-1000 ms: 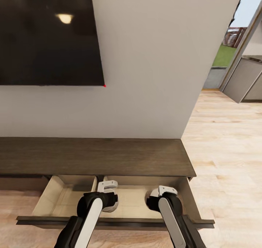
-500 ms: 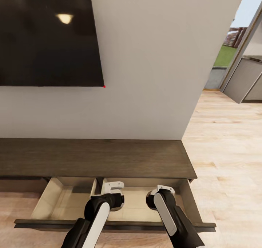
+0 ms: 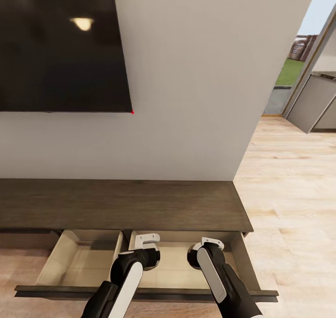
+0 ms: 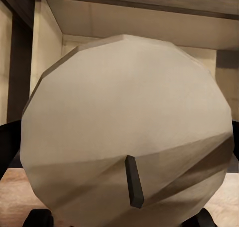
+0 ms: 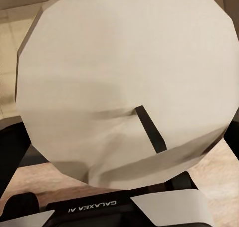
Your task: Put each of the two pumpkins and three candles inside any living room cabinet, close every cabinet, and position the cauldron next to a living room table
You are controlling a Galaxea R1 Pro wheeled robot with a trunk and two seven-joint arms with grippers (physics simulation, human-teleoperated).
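Observation:
A pale beige candle (image 4: 124,122) with a short dark wick sits close in front of the left wrist camera, and my left gripper (image 3: 148,257) is shut on it. The right wrist view has a second candle (image 5: 124,82) of the same kind, held by my right gripper (image 3: 199,255). Both hands hang over the pulled-out drawer (image 3: 84,262) of the long dark-brown cabinet (image 3: 121,203), above its pale beige inside. The arms hide the fingers in the head view. The pumpkins, the cauldron and the table are out of view.
A large black screen (image 3: 60,47) hangs on the white wall (image 3: 186,99) above the cabinet. The drawer's dark front edge (image 3: 51,291) juts toward me. Light wood floor (image 3: 294,192) runs to the right toward a doorway and grey cupboards (image 3: 312,103).
The view has shifted slightly. My left hand has moved a little to the right and farther over the drawer; the right hand has stayed about where it was.

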